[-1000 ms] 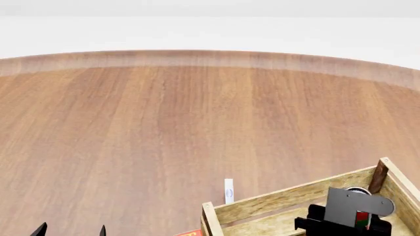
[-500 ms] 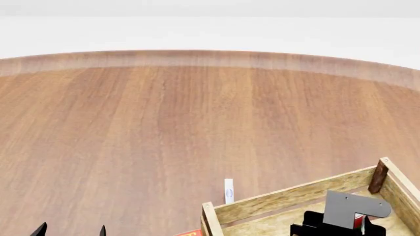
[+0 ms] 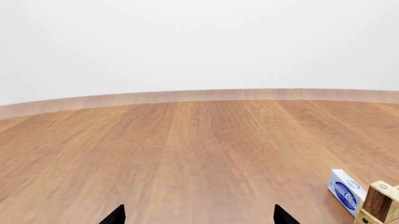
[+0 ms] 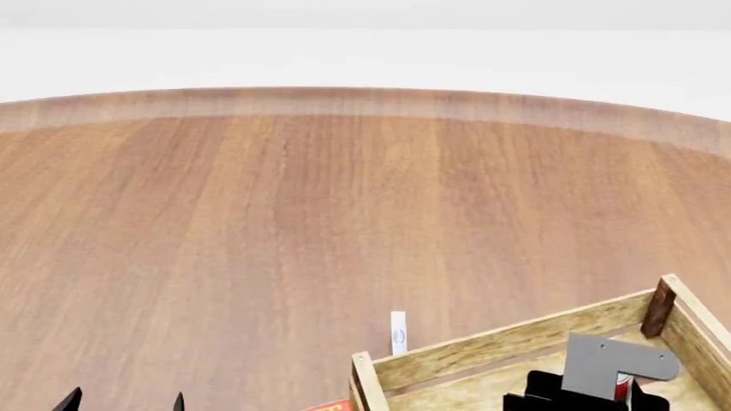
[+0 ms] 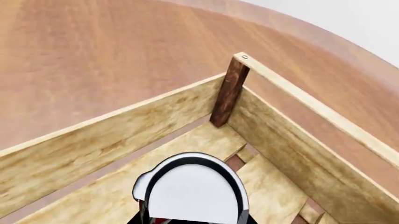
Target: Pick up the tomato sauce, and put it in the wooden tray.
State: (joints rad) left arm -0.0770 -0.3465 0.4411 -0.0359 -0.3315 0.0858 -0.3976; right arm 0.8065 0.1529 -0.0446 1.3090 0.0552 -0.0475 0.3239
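Note:
My right gripper (image 4: 588,392) is shut on the tomato sauce (image 4: 622,387) and holds it low inside the wooden tray (image 4: 502,344) at the head view's bottom right. Only a red strip of the can shows there, behind the grey wrist plate. In the right wrist view the can's silver-white top (image 5: 196,191) fills the space between the black fingers, near the tray's far corner post (image 5: 228,92), above the slatted floor. I cannot tell whether the can touches the floor. My left gripper (image 4: 126,401) is open and empty over bare table at the bottom left; only its fingertips (image 3: 115,215) show.
A small white-and-blue box (image 4: 398,332) stands just outside the tray's far wall; it also shows in the left wrist view (image 3: 345,193) beside a tray post (image 3: 379,203). An orange-red edge (image 4: 329,406) peeks in left of the tray. The round wooden table (image 4: 286,214) stretches beyond.
My right gripper has sunk lower into the tray with the can. The left arm has not moved.

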